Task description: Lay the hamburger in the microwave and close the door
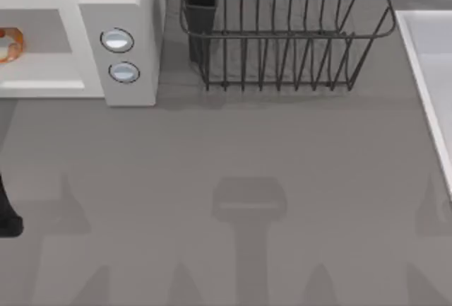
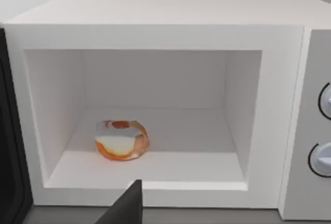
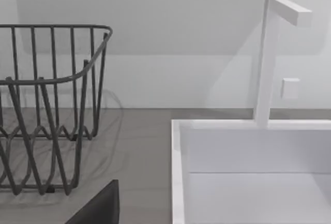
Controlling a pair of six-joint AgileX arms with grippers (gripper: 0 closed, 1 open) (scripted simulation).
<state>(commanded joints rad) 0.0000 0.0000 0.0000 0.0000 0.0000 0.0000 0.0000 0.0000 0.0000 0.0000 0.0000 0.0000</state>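
Hamburger (image 2: 122, 140) already inside microwave (image 2: 155, 17), soft, light. Door (image 2: 9, 146) stiff; push outer edge. My left tool (image 2: 126, 208): opening unclear.

The top view looks straight down on the table (image 1: 233, 200), taking in the microwave (image 1: 134, 9) at the far left, the rack (image 1: 282, 37) at the far middle and the sink (image 1: 431, 59) at the right edge. The left wrist view sits close and level before the microwave (image 2: 155, 27), facing into its open cavity — the two knobs (image 2: 323, 131) at its edge are the pair seen from above (image 1: 120, 55). The right wrist view looks low across the table toward the back wall, between rack (image 3: 46, 110) and sink (image 3: 248, 151) — both shared with the top view.
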